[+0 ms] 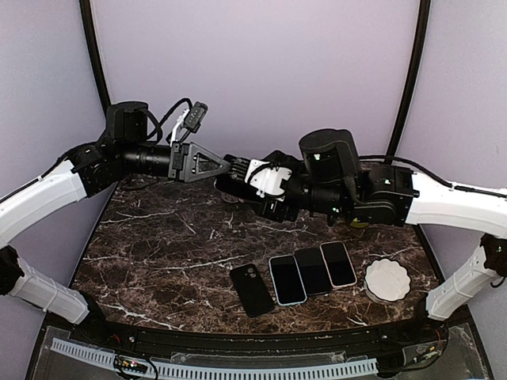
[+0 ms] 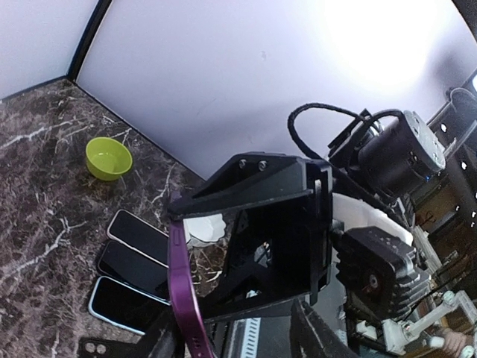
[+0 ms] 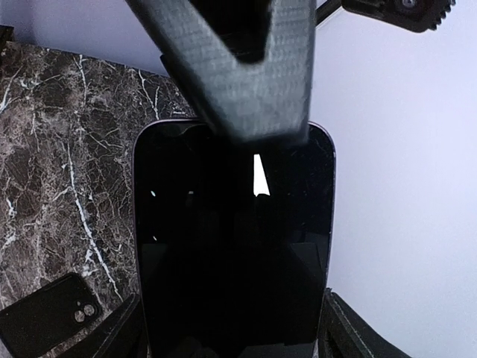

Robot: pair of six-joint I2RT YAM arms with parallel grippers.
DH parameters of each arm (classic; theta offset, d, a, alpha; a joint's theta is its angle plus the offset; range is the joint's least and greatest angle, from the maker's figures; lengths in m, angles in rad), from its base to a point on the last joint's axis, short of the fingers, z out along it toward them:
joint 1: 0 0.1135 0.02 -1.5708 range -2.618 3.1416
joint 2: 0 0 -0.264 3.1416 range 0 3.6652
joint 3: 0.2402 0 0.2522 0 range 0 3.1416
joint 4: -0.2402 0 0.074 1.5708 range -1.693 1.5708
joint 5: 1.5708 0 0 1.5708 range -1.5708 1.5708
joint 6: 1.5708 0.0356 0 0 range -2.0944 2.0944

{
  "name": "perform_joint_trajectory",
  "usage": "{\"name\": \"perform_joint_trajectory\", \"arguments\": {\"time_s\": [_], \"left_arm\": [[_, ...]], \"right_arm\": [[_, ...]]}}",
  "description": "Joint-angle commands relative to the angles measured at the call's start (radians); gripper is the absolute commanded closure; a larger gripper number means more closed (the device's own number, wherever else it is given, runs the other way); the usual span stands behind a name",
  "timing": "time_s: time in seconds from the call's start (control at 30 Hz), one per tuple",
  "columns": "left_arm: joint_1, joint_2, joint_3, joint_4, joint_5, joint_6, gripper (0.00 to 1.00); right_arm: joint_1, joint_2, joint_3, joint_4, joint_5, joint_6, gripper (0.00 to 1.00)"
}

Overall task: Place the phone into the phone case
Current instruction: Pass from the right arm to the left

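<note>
Over the marble table (image 1: 158,253) at mid-frame, we'd have the right gripper (image 3: 232,332), pinching the phone (image 3: 232,224) by its sides, release only once the left gripper (image 1: 222,166), grip unclear to us, clamps its top.

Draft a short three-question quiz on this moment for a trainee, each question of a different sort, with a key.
1. True or false: the black phone case is lifted off the table.
2. How many phones lie side by side next to the case? A) two B) three C) five
3. Name the gripper whose fingers flank the long sides of the purple-edged phone held in the air.
Key: 1 false; 2 B; 3 the right gripper.
</note>
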Motion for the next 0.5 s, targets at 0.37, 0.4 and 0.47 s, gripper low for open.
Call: {"name": "perform_joint_trajectory", "arguments": {"time_s": [0.37,0.4,0.47], "left_arm": [[-0.029,0.021,0.035,-0.047,-0.054,0.083,1.0],[-0.029,0.017,0.031,-0.032,-0.061,0.081,1.0],[-0.028,-0.006,0.007,0.025,-0.101,0.075,1.0]], "right_arm": [[0.021,0.019,0.077,0.117,0.013,-0.041,1.0],[0.021,0.018,0.072,0.123,0.016,-0.032,1.0],[0.02,0.007,0.047,0.149,0.03,-0.01,1.0]]}}
